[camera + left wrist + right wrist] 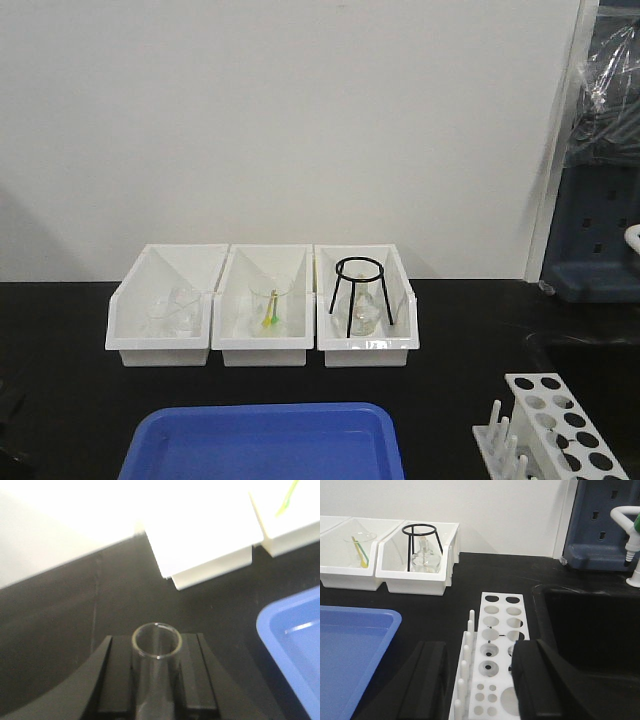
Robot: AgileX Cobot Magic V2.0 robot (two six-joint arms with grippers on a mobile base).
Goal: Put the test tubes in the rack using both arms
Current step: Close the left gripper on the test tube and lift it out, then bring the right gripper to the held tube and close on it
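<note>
In the left wrist view my left gripper (156, 682) is shut on a clear glass test tube (156, 642). The tube stands upright between the black fingers (120, 675), open rim toward the camera, above the black table. In the right wrist view my right gripper (479, 655) is open and empty. Its fingers (532, 675) stand on either side of the near end of the white rack (500, 625), above it. The rack's holes hold no tubes that I can see. The rack also shows at the lower right of the front view (555, 420). Only a blurred bit of my left arm shows in the front view, at the left edge.
Three white open-front bins (262, 345) stand at the back, holding beakers, a beaker with a yellow-green stick (270, 305), and a black tripod over a flask (360, 295). A blue tray (262, 440) lies at the front. A black sink (590, 625) lies right of the rack.
</note>
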